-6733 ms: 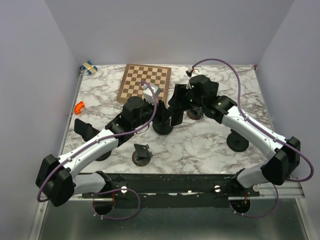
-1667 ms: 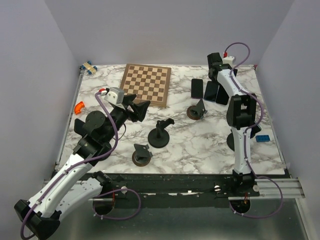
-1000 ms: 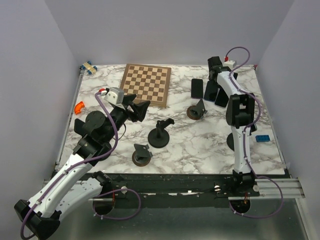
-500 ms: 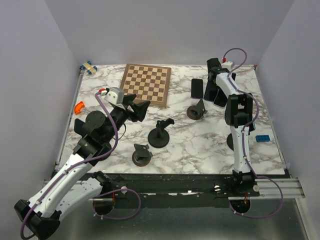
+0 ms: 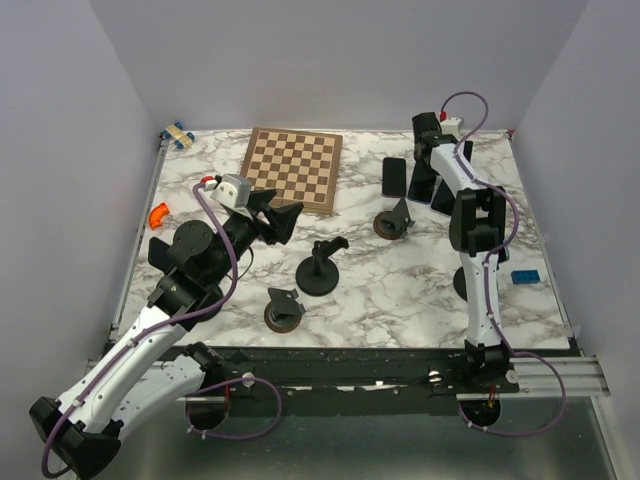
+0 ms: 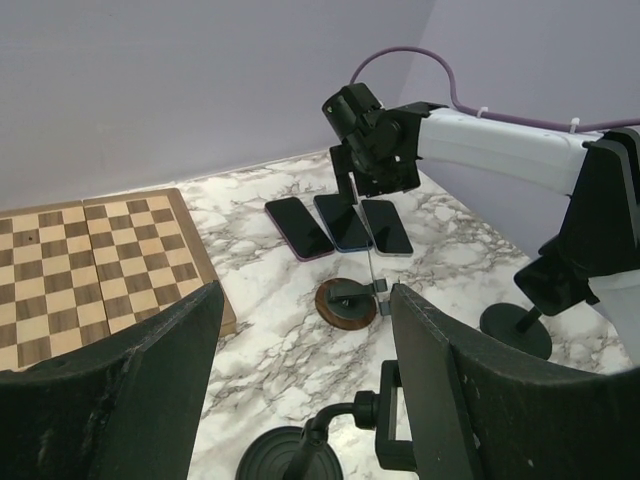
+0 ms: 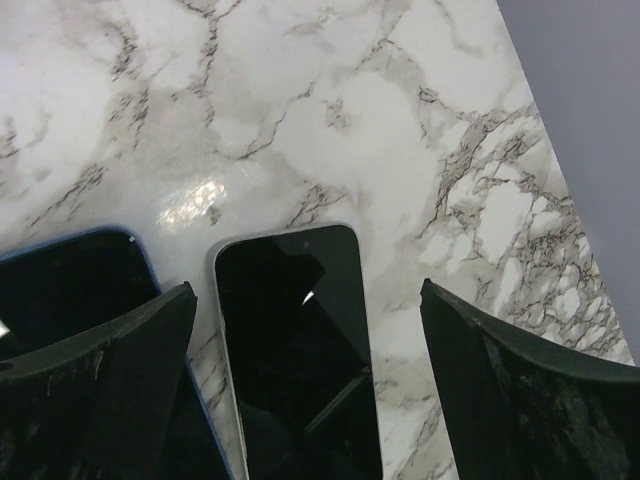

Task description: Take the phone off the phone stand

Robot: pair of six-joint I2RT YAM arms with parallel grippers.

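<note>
Probably slick, stiff phone (image 7: 300,340) at one o'clock: we pinch its long edges; left claw (image 6: 300,390), right claw (image 7: 310,400) gape empty.

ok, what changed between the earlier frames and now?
Both arms left the middle stand. The left arm pulled back toward its base, and the right arm carried the phone to the far right. In the last second the right fingers opened and let it go. It now lies flat beside two other phones. Unchanged: chessboard, near stand.
</note>
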